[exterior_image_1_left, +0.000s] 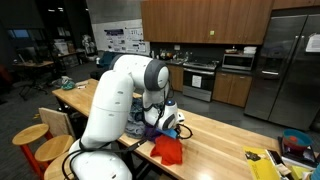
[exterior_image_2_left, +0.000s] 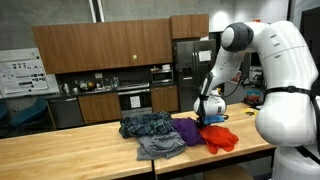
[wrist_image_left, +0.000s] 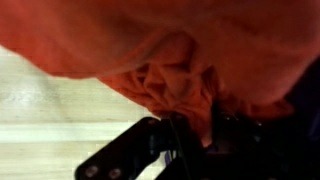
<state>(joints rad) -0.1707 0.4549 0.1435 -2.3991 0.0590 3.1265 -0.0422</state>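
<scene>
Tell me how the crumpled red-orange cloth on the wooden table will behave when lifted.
Probably floppy: the crumpled red-orange cloth lies in soft folds on the wooden table, and fabric bunches into pleats at the gripper. Likely light, looking thin, so it should drape and hang. It may drag the purple garment it seems to touch.

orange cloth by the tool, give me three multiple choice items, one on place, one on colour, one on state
1. The orange cloth lies:
A on the floor
B on the wooden table
C on the stove

2. Beside it lies a:
A white cloth
B yellow cloth
C purple cloth

3. The tool is:
A pinching the orange cloth
B holding a cup
C raised high above the cloths

B, it rests on the tabletop in both exterior views.
C, purple shows right next to it.
A, the wrist view shows orange folds gathered between the fingers.
</scene>
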